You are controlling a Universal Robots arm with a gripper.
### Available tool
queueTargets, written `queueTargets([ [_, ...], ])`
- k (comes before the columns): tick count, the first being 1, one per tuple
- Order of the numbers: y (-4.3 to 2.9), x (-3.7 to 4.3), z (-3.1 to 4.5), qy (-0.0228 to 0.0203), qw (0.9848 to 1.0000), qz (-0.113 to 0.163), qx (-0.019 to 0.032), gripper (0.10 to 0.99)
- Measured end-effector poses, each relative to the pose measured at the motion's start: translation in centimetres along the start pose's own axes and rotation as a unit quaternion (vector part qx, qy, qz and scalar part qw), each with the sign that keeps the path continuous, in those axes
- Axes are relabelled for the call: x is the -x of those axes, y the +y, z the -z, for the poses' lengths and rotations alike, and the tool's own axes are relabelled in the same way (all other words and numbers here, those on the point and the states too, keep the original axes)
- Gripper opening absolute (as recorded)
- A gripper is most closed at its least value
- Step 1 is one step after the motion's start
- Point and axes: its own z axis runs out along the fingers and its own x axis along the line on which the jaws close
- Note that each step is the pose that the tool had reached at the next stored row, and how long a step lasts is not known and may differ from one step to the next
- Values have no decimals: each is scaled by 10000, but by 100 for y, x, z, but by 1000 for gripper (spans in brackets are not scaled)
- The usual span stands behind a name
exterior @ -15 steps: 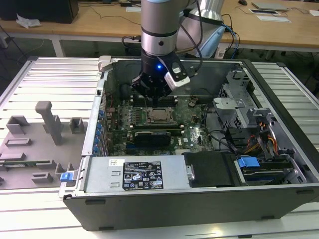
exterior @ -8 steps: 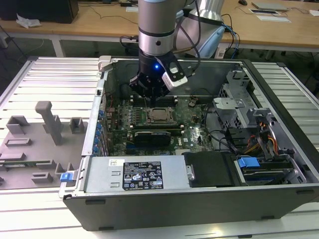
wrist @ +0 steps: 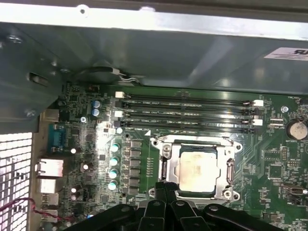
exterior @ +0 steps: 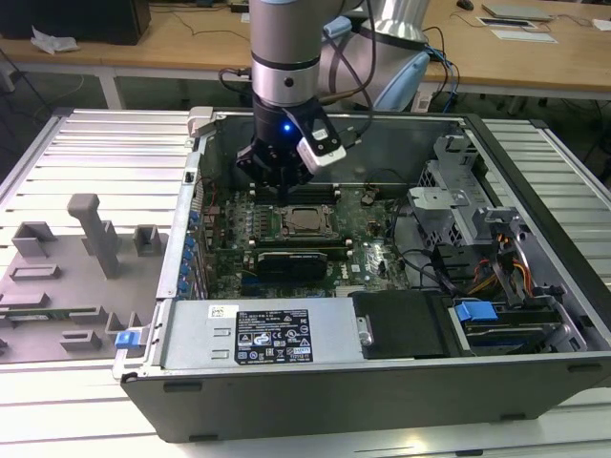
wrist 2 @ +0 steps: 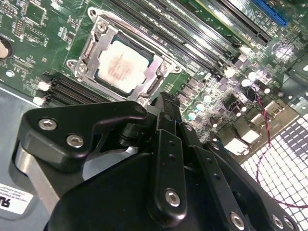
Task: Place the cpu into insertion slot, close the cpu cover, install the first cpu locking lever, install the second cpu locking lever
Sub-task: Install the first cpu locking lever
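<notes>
**A:** First entry, at the exterior view's left?

**B:** Grey fixture tray (exterior: 57, 286) with moulded holders. It sits on the slatted metal surface (exterior: 95, 143), well apart from the work.

**A:** Next along?

**B:** Open computer case (exterior: 382, 396), laid on its side so the motherboard (exterior: 229, 243) faces up to the arm. The end effector (exterior: 277, 176) hangs inside, tips pressed together with nothing seen between them. Both wrist views put it (wrist 2: 162, 98) (wrist: 166, 185) at the socket's edge. Touching or just clear, I cannot tell.

**A:** The chip?

**B:** The cpu (exterior: 304, 221) lies flat in the insertion slot (wrist: 190, 146). The cpu cover (wrist 2: 82, 50) is down around it, and the pale metal top shows through the window. I'd call it seated and covered. Whether the levers are latched, I cannot tell.

**A:** Further right?

**B:** Power supply (exterior: 200, 334) along the near wall, then the drive cage (exterior: 449, 205).

**A:** How do the views differ?

**B:** The exterior view gives the arm's reach and the whole case. The first wrist view adds the memory slots (wrist: 187, 113) just beside the socket. The second wrist view shows the screw heads at the cover's corners.
</notes>
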Motion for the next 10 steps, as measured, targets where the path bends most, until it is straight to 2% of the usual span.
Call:
queueTargets([
  [2,0,-3,7,1,10000,0,-2,106],
  [7,3,-2,89,0,10000,0,0,106],
  [10,4,-12,96,0,10000,-1,0,106],
])
